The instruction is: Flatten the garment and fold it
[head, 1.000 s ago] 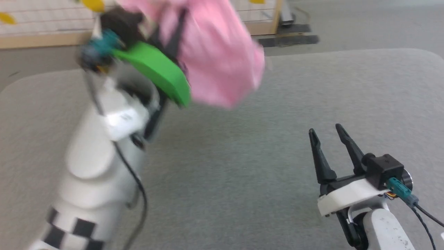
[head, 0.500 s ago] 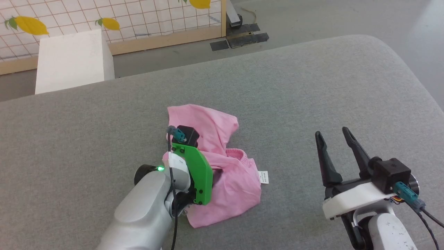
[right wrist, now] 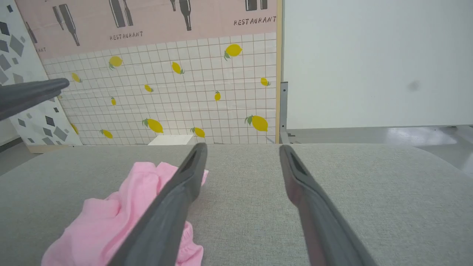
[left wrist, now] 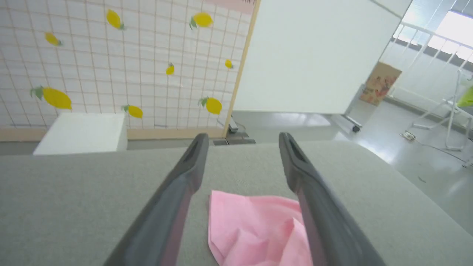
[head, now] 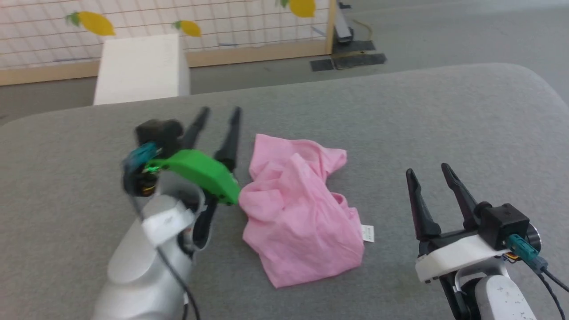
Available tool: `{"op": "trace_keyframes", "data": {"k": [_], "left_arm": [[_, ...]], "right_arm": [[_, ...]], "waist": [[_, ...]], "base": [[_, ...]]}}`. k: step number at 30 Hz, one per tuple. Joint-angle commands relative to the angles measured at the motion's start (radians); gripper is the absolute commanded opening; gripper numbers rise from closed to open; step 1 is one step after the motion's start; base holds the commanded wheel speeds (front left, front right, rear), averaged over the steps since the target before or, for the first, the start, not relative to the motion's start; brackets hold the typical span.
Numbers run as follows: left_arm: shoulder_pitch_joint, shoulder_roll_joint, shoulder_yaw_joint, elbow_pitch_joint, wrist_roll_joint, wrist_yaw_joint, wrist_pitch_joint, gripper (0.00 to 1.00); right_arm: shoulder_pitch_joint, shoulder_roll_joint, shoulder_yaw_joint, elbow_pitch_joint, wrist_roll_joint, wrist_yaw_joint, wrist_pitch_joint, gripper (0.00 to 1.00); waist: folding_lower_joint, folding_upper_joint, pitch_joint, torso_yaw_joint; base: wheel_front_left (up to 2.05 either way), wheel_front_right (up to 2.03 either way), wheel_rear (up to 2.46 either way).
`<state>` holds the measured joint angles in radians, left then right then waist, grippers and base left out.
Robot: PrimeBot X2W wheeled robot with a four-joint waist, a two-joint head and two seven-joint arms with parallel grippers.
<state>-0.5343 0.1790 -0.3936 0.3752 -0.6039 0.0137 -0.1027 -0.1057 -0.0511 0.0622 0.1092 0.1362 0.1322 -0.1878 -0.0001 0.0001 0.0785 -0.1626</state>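
Your left gripper (head: pixel 221 110) has its fingers spread wide and holds nothing, just to the left of the garment (head: pixel 298 209). Your right gripper (head: pixel 426 169) is just as wide and empty, nearer to you and off to the garment's right, clear of it. The garment lies in a crumpled pink heap near the middle of the grey table (head: pixel 444 115), its layers bunched over one another and its white label (head: pixel 367 233) poking out at the near right. The likely trouble is pinching several layers at once. If you grab into the heap, you would probably lift a wad rather than a single hem, and it would twist instead of spreading. A low sweep from the left could also shove the whole pile sideways. There is bare table all round, widest to the right, and the rounded far right corner is well away. The white box (head: pixel 140 69) stands beyond the far edge, behind the left gripper.
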Motion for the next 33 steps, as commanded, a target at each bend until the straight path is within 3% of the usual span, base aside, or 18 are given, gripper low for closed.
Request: {"op": "trace_keyframes", "data": {"k": [1, 4, 8, 14, 15, 17, 25, 28, 33], "left_arm": [[0.046, 0.016, 0.018, -0.023, 0.017, 0.02, -0.055, 1.0], [0.102, 0.041, 0.058, -0.083, 0.05, 0.055, -0.133, 1.0], [0.188, 0.059, 0.112, -0.151, 0.092, 0.08, -0.157, 1.0], [0.326, 0.042, 0.212, -0.268, 0.175, 0.072, -0.159, 1.0], [0.35, 0.033, 0.227, -0.285, 0.192, 0.066, -0.159, 1.0], [0.436, -0.027, 0.302, -0.34, 0.258, 0.028, -0.159, 1.0], [0.443, -0.091, 0.346, -0.331, 0.313, -0.034, -0.159, 1.0], [0.438, -0.105, 0.349, -0.317, 0.323, -0.049, -0.159, 1.0], [0.43, -0.118, 0.358, -0.307, 0.339, -0.062, -0.159, 1.0]], "right_arm": [[0.013, 0.001, 0.002, -0.008, -0.006, -0.002, 0.004, 1.0], [0.015, 0.001, 0.003, -0.021, -0.009, -0.002, 0.01, 1.0], [0.01, 0.001, 0.012, -0.041, -0.017, -0.002, 0.023, 1.0], [-0.03, 0.001, 0.073, -0.044, -0.023, -0.002, 0.119, 1.0], [-0.043, 0.001, 0.091, -0.033, -0.024, -0.002, 0.163, 1.0], [-0.15, -0.013, 0.163, 0.053, -0.058, -0.002, 0.457, 1.0], [-0.289, -0.026, 0.172, 0.196, -0.085, -0.002, 0.742, 1.0], [-0.323, -0.036, 0.213, 0.235, -0.076, -0.002, 0.797, 0.04], [-0.371, -0.046, 0.267, 0.212, -0.049, -0.002, 0.767, 0.0]], "waist": [[0.0001, -0.0001, -0.016, 0.047], [0.0001, -0.0001, -0.016, 0.08], [0.0001, -0.0001, -0.011, 0.117], [0.0001, -0.0001, 0.006, 0.163], [0.0001, -0.0001, 0.011, 0.171], [0.0001, -0.0001, 0.039, 0.218], [0.0001, -0.0001, 0.067, 0.287], [0.0001, -0.0001, 0.072, 0.304], [0.0001, -0.0001, 0.071, 0.32]], "base": [[0.0, 0.0, 0.0], [0.0, 0.0, 0.0], [0.0, 0.0, 0.0], [0.0, 0.0, 0.0], [0.0, 0.0, 0.0], [0.0, 0.0, 0.0], [0.0, 0.0, 0.0], [0.0, 0.0, 0.0], [0.0, 0.0, 0.0]]}}
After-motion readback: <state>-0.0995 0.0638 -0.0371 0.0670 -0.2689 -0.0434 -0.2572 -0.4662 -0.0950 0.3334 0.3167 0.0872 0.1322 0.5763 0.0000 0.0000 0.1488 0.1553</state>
